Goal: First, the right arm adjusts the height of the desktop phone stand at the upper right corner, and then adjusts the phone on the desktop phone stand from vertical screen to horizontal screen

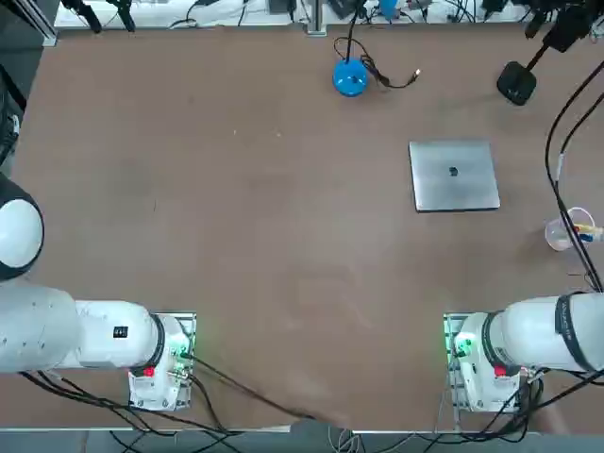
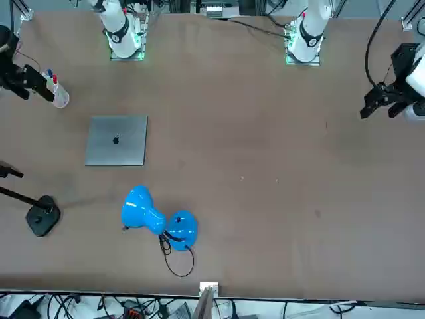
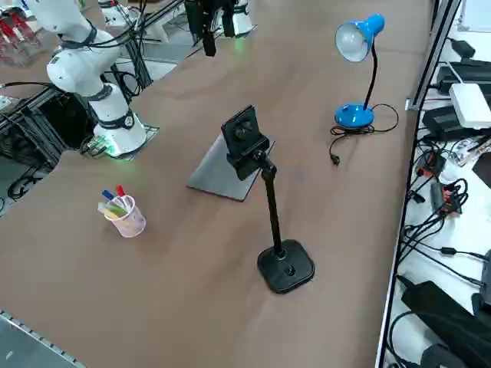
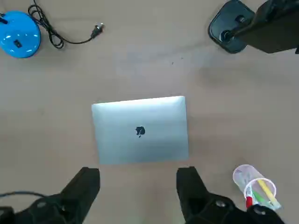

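The desktop phone stand [image 3: 285, 267] stands on its black square base near the table's far right corner, with its thin pole upright. Its clamp head holds the phone [image 3: 244, 136] upright, long side vertical and tilted back. From overhead, the stand's base [image 1: 516, 82] and the phone [image 1: 566, 28] sit at the upper right. My right gripper [image 4: 138, 175] hovers high above the table on the robot's side of the laptop, far from the stand. It is open, with nothing between its fingers. In the wrist view the stand's base [image 4: 231, 28] lies beyond the laptop.
A closed silver laptop [image 1: 454, 176] lies flat between my gripper and the stand. A clear cup of pens [image 1: 566, 231] stands near the right edge. A blue desk lamp [image 1: 350, 77] with a loose black cable sits at the far middle. Cables hang along the right side.
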Tool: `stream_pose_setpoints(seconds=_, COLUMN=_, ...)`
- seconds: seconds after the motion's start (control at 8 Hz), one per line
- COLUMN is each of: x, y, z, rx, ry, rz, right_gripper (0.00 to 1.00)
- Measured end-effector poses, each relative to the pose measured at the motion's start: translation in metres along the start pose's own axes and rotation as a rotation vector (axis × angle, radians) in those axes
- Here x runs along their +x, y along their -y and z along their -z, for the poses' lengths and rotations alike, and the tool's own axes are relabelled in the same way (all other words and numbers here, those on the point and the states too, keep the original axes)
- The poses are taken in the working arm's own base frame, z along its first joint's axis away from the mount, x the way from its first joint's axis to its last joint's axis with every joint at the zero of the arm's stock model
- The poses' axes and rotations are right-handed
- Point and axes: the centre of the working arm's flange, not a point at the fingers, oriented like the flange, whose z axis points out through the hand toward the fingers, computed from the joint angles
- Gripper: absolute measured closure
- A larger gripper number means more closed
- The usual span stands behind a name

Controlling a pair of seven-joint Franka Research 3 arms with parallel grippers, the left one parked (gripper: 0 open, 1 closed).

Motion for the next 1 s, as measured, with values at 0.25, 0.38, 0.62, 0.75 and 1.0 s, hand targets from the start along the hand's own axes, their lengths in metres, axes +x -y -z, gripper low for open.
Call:
stream_pose_setpoints(seconds=0.25, x=0.000, y=0.000, z=0.002, rx=0.000, ry=-0.003, rz=0.000, right_gripper=0.00)
stream_pose_setpoints(seconds=0.38, x=0.000, y=0.000, z=0.005, rx=0.000, ry=-0.010, rz=-0.001, right_gripper=0.00)
stream_pose_setpoints(seconds=0.62, x=0.006, y=-0.006, z=0.024, rx=-0.003, ry=-0.022, rz=-0.013, right_gripper=0.00)
stream_pose_setpoints(seconds=0.75, x=0.013, y=-0.013, z=0.033, rx=-0.008, ry=-0.021, rz=-0.027, right_gripper=0.00)
stream_pose_setpoints(seconds=1.0, x=0.036, y=-0.044, z=0.045, rx=-0.021, ry=-0.051, rz=-0.083, right_gripper=0.00)
